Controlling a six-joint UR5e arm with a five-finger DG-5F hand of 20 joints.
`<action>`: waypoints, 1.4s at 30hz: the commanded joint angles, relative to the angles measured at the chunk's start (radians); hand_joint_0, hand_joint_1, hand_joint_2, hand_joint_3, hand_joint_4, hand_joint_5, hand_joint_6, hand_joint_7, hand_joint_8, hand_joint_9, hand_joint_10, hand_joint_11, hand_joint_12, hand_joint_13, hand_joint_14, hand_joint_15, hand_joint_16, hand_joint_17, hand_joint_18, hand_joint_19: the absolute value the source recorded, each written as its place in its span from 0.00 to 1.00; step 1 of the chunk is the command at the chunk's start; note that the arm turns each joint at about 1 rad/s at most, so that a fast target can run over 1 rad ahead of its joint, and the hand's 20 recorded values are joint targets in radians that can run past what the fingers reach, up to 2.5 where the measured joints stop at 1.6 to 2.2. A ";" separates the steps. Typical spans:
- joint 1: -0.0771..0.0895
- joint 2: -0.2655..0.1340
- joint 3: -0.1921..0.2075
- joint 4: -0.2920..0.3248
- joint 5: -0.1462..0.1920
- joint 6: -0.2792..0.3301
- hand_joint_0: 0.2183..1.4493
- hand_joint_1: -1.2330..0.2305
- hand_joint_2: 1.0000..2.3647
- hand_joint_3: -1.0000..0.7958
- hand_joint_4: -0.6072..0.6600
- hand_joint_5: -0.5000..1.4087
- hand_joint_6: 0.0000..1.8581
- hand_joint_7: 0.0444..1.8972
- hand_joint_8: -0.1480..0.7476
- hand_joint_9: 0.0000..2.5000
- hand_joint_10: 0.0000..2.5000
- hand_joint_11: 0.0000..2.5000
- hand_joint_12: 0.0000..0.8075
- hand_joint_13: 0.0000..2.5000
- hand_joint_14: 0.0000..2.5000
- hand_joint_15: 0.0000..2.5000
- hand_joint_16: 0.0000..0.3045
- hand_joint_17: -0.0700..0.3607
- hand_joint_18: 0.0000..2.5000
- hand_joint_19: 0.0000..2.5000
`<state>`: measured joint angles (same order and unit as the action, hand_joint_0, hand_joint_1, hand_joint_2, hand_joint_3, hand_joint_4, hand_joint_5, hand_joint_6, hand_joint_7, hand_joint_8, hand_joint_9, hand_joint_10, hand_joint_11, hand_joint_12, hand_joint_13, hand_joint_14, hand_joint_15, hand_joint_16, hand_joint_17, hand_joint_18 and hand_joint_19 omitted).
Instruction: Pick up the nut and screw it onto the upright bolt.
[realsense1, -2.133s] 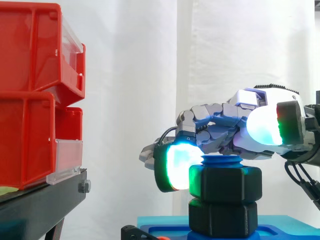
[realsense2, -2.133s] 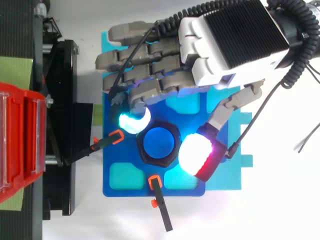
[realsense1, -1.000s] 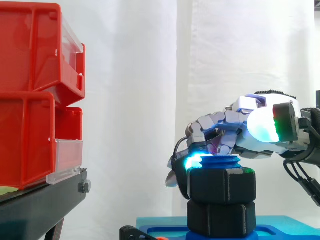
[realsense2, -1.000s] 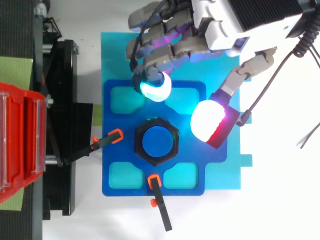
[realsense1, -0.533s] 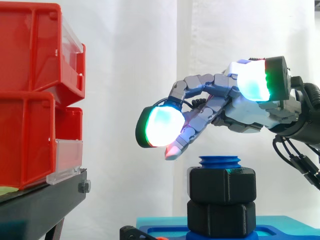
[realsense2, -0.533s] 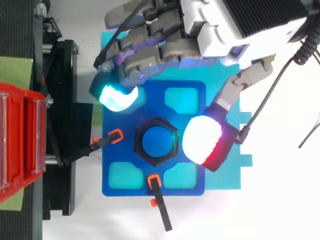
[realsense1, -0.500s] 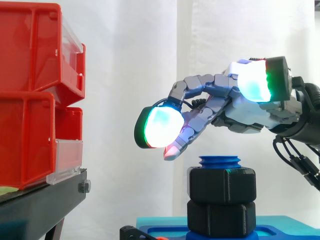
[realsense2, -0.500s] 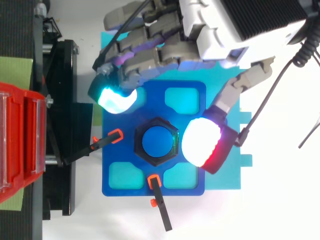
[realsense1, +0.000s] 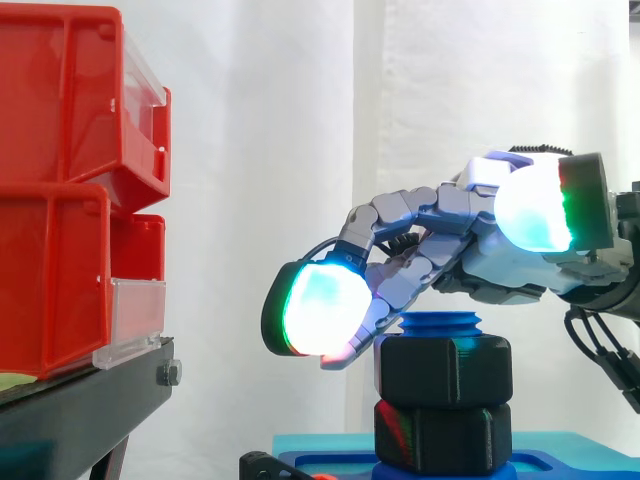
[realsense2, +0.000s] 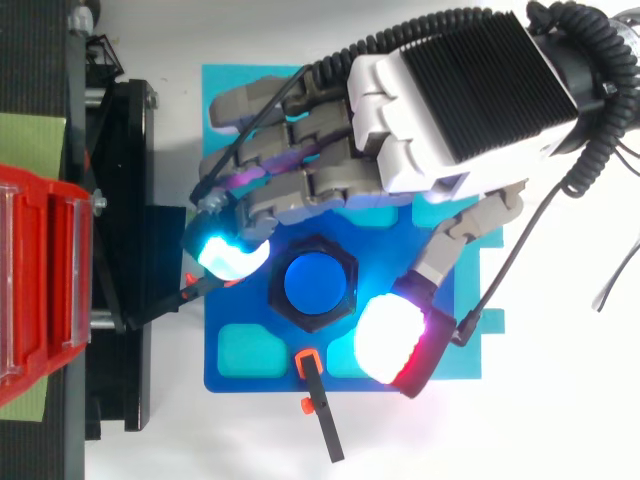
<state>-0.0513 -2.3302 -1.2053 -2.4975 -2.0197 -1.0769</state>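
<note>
Side view: the hand (realsense1: 500, 265) has dropped back down over the bolt (realsense1: 440, 322), whose nut (realsense1: 443, 365) sits threaded just below its tip.

Top view: the fingers (realsense2: 290, 195) are spread wide either side of the bolt and not yet clamping the nut (realsense2: 345, 258), probably regrasping for another turn.

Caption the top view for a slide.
Open hand hovers over the black nut seated on the upright blue bolt, not gripping it.

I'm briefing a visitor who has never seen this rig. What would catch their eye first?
The hand with its glowing fingertips, poised over the middle of the blue plate. Beneath it the black nut sits on the upright blue bolt, whose top pokes out above it. Red bins stack at the side view's left.
</note>
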 joint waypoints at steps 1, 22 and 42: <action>0.005 -0.001 0.000 -0.003 0.001 0.000 0.18 0.73 0.00 0.28 0.63 0.18 0.27 0.37 0.47 0.31 0.00 0.00 0.42 0.19 0.00 0.00 0.13 0.37 0.10 0.00; 0.010 0.000 -0.011 -0.007 -0.001 0.000 0.19 0.72 0.00 0.28 0.66 0.21 0.27 0.51 0.49 0.32 0.00 0.00 0.41 0.20 0.00 0.00 0.12 0.36 0.12 0.00; -0.013 0.000 -0.013 0.008 -0.004 -0.001 0.20 0.70 0.00 0.28 0.64 0.24 0.27 0.63 0.50 0.34 0.00 0.00 0.40 0.22 0.00 0.00 0.11 0.34 0.14 0.00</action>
<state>-0.0622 -2.3303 -1.2172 -2.4897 -2.0220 -1.0773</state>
